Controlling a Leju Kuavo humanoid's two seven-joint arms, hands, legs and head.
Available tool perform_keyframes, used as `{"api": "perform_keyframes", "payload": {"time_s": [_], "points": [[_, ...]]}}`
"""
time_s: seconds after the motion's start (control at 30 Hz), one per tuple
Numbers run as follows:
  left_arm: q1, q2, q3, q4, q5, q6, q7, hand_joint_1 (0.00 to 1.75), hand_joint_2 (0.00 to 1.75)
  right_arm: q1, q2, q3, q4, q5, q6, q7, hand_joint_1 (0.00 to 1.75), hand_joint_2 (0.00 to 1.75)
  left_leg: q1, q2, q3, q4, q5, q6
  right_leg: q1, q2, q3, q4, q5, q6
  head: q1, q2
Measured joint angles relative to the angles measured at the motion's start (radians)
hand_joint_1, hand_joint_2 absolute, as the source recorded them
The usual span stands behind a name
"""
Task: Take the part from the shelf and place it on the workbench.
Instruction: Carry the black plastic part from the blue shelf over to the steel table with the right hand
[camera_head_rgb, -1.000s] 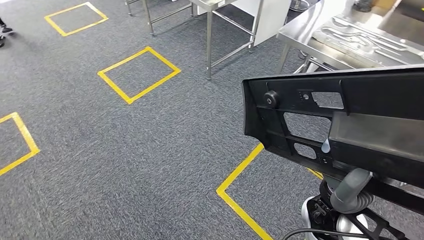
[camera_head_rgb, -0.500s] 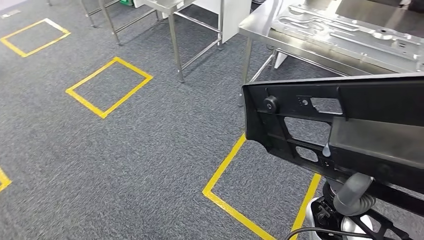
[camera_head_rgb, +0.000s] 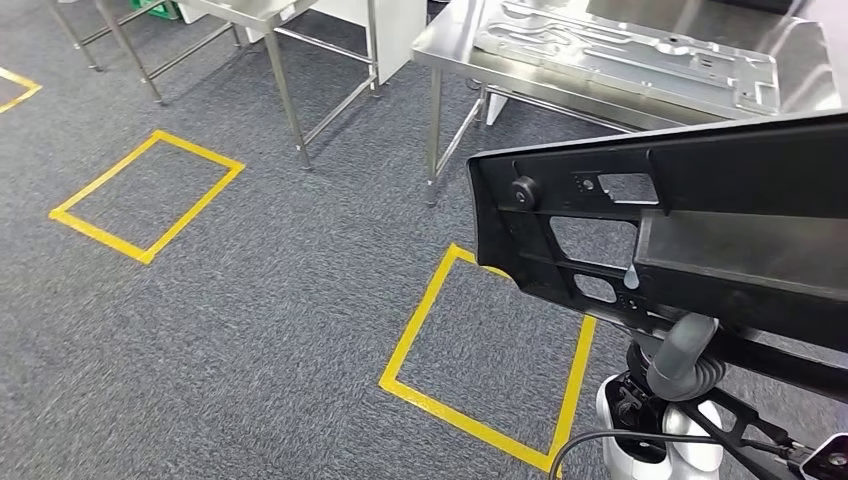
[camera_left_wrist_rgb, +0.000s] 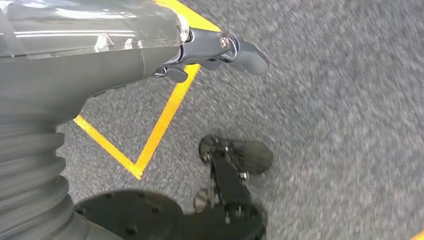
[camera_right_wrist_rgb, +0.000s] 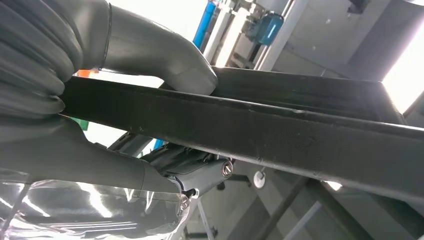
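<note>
I see the black part (camera_head_rgb: 640, 240), a long moulded plastic piece with cut-out windows and a round knob near its end, carried in the air above the grey carpet (camera_head_rgb: 250, 330). It reaches across the right side of my head view, its blunt end pointing toward the yellow tape square (camera_head_rgb: 487, 350) marked on the carpet below it. My right hand (camera_right_wrist_rgb: 130, 115) is clamped on the part: in the right wrist view the thick grey thumb lies over one face of the black bar and the fingers (camera_right_wrist_rgb: 200, 175) press from the opposite face, so the bar is squeezed between them. In the head view the same thumb rises from below against the part's lower rail.

Beyond the part stands the steel workbench (camera_head_rgb: 800, 75), and on its top lies a flat silver metal panel (camera_head_rgb: 640, 55) with stamped grooves. The workbench's legs come down to the carpet just past the far edge of the tape square. Beside the workbench, further out, is a second steel table frame (camera_head_rgb: 285, 80) with a white panel behind it. Another yellow tape square (camera_head_rgb: 150, 195) lies well apart from the part, on the near side of that frame's legs.

My left hand (camera_left_wrist_rgb: 220, 50) hangs over the carpet beside a yellow line, holding nothing, its dark fingers partly curled; whether they are fully together I cannot tell.
</note>
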Motion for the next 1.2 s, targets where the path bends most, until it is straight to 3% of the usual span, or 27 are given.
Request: {"api": "perform_keyframes", "payload": {"time_s": [0.07,0.1,0.13,0.2,0.23,0.3,0.37,0.4,0.43,0.47,0.5,0.57,0.63,0.7,0.73,0.8,0.87,0.93,0.97,1.0,1.1,1.13,1.2], "points": [[-0.002,-0.001,0.001,0.0,0.006,0.009,0.0,0.0,1.75,-0.005,0.0,0.003,0.005,0.0,-0.002,0.0,1.64,1.75,-0.003,0.018,0.003,0.007,-0.009,-0.008,0.006,-0.038,0.069,-0.132,0.046,-0.012,0.0,0.0],[-0.002,-0.001,0.003,0.0,0.012,0.013,0.001,0.0,1.75,-0.007,0.0,0.006,0.007,0.0,-0.002,0.0,1.64,1.75,-0.004,0.026,0.004,0.01,-0.012,-0.014,0.01,-0.049,0.088,-0.168,0.054,-0.02,0.0,0.0],[-0.003,-0.001,0.006,0.0,0.017,0.015,0.003,0.0,1.75,-0.008,0.0,0.008,0.009,-0.001,-0.003,0.0,1.64,1.75,-0.006,0.034,0.006,0.011,-0.015,-0.02,0.014,-0.052,0.093,-0.181,0.054,-0.027,0.0,0.0],[-0.005,-0.001,0.012,0.0,0.026,0.012,0.008,0.0,1.75,-0.011,0.0,0.012,0.014,-0.001,-0.006,0.0,1.64,1.75,-0.006,0.049,0.01,0.01,-0.02,-0.032,0.013,-0.03,0.091,-0.183,0.058,-0.038,0.0,0.0],[-0.007,-0.001,0.015,0.0,0.028,0.01,0.009,0.0,1.75,-0.013,0.0,0.014,0.016,-0.002,-0.008,0.0,1.64,1.75,-0.005,0.042,0.011,0.017,-0.027,-0.037,0.01,-0.02,0.093,-0.187,0.06,-0.044,0.0,0.0],[-0.008,0.0,0.021,0.0,0.032,0.007,0.011,0.0,1.75,-0.02,0.0,0.02,0.021,-0.002,-0.01,0.0,1.64,1.75,0.0,0.001,-0.015,0.083,-0.072,-0.045,0.004,-0.001,0.096,-0.194,0.065,-0.055,0.0,0.0],[-0.006,0.0,0.025,0.0,0.035,0.006,0.012,0.0,1.75,-0.024,0.002,0.027,0.027,-0.003,-0.011,0.0,1.64,1.75,0.003,-0.037,-0.078,0.219,-0.137,-0.051,0.005,0.02,0.095,-0.194,0.067,-0.06,0.0,0.0],[-0.004,0.0,0.026,0.0,0.036,0.006,0.013,0.0,1.75,-0.024,0.002,0.029,0.03,-0.004,-0.011,0.0,1.64,1.75,0.003,-0.043,-0.107,0.275,-0.154,-0.053,0.006,0.033,0.094,-0.194,0.067,-0.06,0.0,0.0],[-0.003,0.0,0.028,0.0,0.037,0.006,0.013,0.0,1.75,-0.024,0.002,0.031,0.033,-0.005,-0.012,0.0,1.64,1.75,0.003,-0.045,-0.123,0.3,-0.152,-0.053,0.007,0.046,0.094,-0.193,0.067,-0.061,0.0,0.0],[-0.003,0.0,0.029,0.0,0.039,0.005,0.013,0.0,1.75,-0.025,0.002,0.031,0.036,-0.005,-0.013,0.0,1.64,1.75,0.003,-0.047,-0.12,0.284,-0.129,-0.053,0.007,0.059,0.094,-0.191,0.067,-0.06,0.0,0.0],[-0.003,0.001,0.031,0.0,0.04,0.005,0.012,0.0,1.75,-0.026,0.002,0.032,0.038,-0.007,-0.015,0.0,1.64,1.75,0.004,-0.054,-0.099,0.231,-0.091,-0.05,0.007,0.072,0.095,-0.19,0.066,-0.059,0.0,0.0],[-0.003,0.002,0.033,0.0,0.041,0.004,0.012,0.0,1.75,-0.03,0.002,0.033,0.041,-0.009,-0.017,0.0,1.64,1.75,0.006,-0.098,-0.041,0.091,-0.024,-0.042,0.007,0.095,0.095,-0.185,0.065,-0.053,0.0,0.0],[-0.003,0.004,0.036,0.0,0.041,0.003,0.012,0.0,1.75,-0.034,0.002,0.034,0.044,-0.013,-0.018,0.0,1.64,1.75,0.006,-0.133,-0.013,0.024,-0.008,-0.033,0.005,0.117,0.088,-0.182,0.067,-0.042,0.0,0.0],[-0.006,0.004,0.039,0.0,0.041,0.002,0.012,0.0,1.75,-0.037,0.002,0.034,0.046,-0.015,-0.019,0.0,1.64,1.75,0.005,-0.12,-0.011,0.02,-0.006,-0.023,0.002,0.137,0.081,-0.184,0.073,-0.026,0.0,0.0],[-0.007,0.003,0.039,0.0,0.041,0.001,0.011,0.0,1.75,-0.037,0.001,0.034,0.046,-0.016,-0.021,0.0,1.64,1.75,0.006,-0.108,-0.009,0.015,-0.003,-0.016,0.001,0.131,0.077,-0.181,0.071,-0.02,0.0,0.0],[-0.009,0.002,0.04,0.0,0.041,-0.002,0.01,0.0,1.75,-0.039,0.0,0.034,0.047,-0.016,-0.024,0.0,1.64,1.75,0.01,-0.081,-0.007,0.005,0.004,-0.003,0.004,0.08,0.05,-0.129,0.038,-0.011,0.0,0.0],[-0.007,0.003,0.041,0.0,0.041,-0.005,0.009,0.0,1.75,-0.039,0.0,0.034,0.048,-0.017,-0.027,0.0,1.64,1.75,0.007,-0.053,-0.007,0.003,0.004,0.005,0.003,0.029,-0.012,-0.001,-0.029,-0.003,0.0,0.0],[-0.005,0.005,0.044,0.0,0.041,-0.006,0.009,0.0,1.75,-0.036,0.0,0.034,0.05,-0.018,-0.028,0.0,1.64,1.75,0.005,-0.024,-0.009,0.004,0.002,0.005,-0.001,0.018,-0.06,0.099,-0.061,0.004,0.0,0.0],[-0.005,0.005,0.045,0.0,0.041,-0.006,0.009,0.0,1.75,-0.036,-0.001,0.034,0.051,-0.018,-0.028,0.0,1.64,1.75,0.004,-0.011,-0.009,0.005,0.001,0.004,-0.002,0.014,-0.057,0.096,-0.049,0.006,0.0,0.0],[-0.006,0.005,0.046,0.0,0.041,-0.006,0.009,0.0,1.75,-0.036,-0.001,0.034,0.052,-0.018,-0.028,0.0,1.64,1.75,0.004,0.001,-0.007,0.007,-0.002,0.002,-0.002,0.007,-0.029,0.048,-0.021,0.005,0.0,0.0],[-0.008,0.005,0.047,0.0,0.041,-0.008,0.009,0.0,1.75,-0.037,-0.001,0.034,0.052,-0.017,-0.027,0.0,1.64,1.75,-0.002,0.03,-0.001,0.014,-0.013,-0.01,0.006,-0.054,0.081,-0.148,0.052,-0.01,0.0,0.0],[-0.009,0.004,0.047,0.0,0.041,-0.009,0.008,0.0,1.75,-0.037,-0.001,0.034,0.052,-0.017,-0.027,0.0,1.64,1.75,-0.004,0.038,0.001,0.016,-0.016,-0.016,0.009,-0.065,0.093,-0.173,0.056,-0.018,0.0,0.0],[-0.01,0.004,0.047,0.0,0.041,-0.013,0.006,0.0,1.75,-0.036,-0.001,0.034,0.052,-0.015,-0.027,0.0,1.64,1.75,-0.006,0.057,0.006,0.015,-0.02,-0.028,0.013,-0.049,0.091,-0.179,0.056,-0.03,0.0,0.0]]}}
